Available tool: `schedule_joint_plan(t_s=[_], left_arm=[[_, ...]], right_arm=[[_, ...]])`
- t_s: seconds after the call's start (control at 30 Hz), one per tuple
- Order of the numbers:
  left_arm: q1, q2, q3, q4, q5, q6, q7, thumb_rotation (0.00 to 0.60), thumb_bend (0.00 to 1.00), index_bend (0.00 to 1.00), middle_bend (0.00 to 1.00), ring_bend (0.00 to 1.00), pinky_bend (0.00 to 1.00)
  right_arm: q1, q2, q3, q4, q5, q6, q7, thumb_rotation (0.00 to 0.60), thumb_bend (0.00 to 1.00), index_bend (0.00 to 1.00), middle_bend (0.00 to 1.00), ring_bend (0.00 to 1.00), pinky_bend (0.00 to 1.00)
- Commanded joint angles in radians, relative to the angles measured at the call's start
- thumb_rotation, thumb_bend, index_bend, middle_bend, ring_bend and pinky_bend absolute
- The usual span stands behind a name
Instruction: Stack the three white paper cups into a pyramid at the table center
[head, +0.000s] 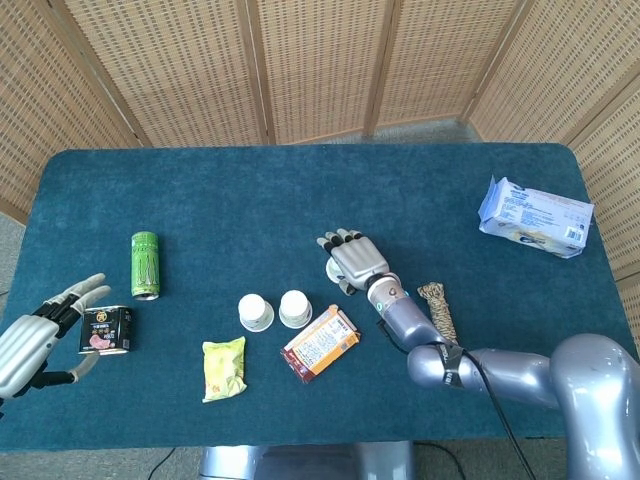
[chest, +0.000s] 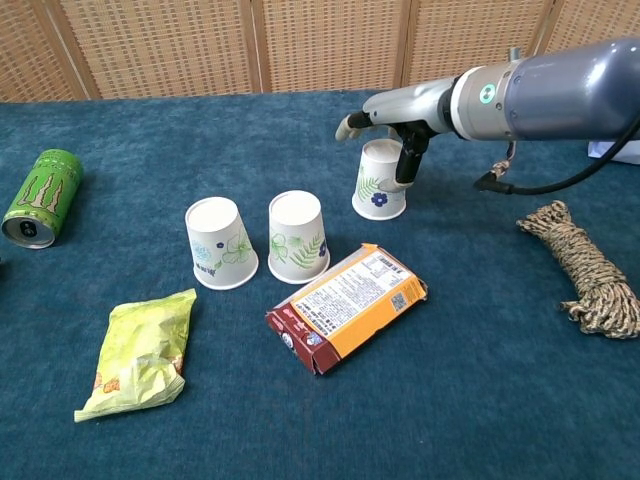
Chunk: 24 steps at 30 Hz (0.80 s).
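step: grasp third cup (chest: 381, 192). right hand (head: 355, 262) over it, grip cannot be told. left hand (head: 30, 335) released. next: lift, seat atop base cups (chest: 262, 240).

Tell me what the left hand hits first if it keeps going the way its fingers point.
Probably the green can. The left hand points up and right past the small black tin beside it; the tin may get clipped, depth is unclear.
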Motion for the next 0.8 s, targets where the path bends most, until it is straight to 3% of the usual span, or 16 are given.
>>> schedule_joint_plan(t_s=[0.03,0.13,0.27,0.53,0.8], left_arm=[[0.007,0.0,0.004,0.005,0.003,0.006,-0.009,0.6,0.44,0.0,0.0,0.0,0.14],[0.015,-0.002,0.006,0.012,0.003,0.013,-0.019,0.6,0.44,0.0,0.0,0.0,0.14],[0.024,-0.006,0.008,0.022,0.01,0.024,-0.028,0.6,0.44,0.0,0.0,0.0,0.14],[0.04,-0.004,0.013,0.03,0.021,0.044,-0.043,0.6,0.44,0.0,0.0,0.0,0.14],[0.044,-0.006,0.013,0.033,0.028,0.046,-0.044,0.6,0.44,0.0,0.0,0.0,0.14]], right_arm=[[0.006,-0.007,-0.009,0.01,0.002,-0.004,0.003,0.6,0.43,0.03,0.0,0.0,0.26],[0.008,-0.013,-0.013,0.015,-0.007,-0.007,0.013,0.6,0.44,0.14,0.06,0.04,0.44],[-0.001,-0.031,-0.007,0.035,-0.048,-0.005,0.049,0.6,0.46,0.26,0.18,0.17,0.63],[-0.015,-0.038,-0.004,0.044,-0.095,0.001,0.088,0.6,0.48,0.32,0.24,0.23,0.72],[-0.025,0.033,0.02,-0.077,-0.114,0.019,0.118,0.6,0.48,0.32,0.24,0.23,0.72]])
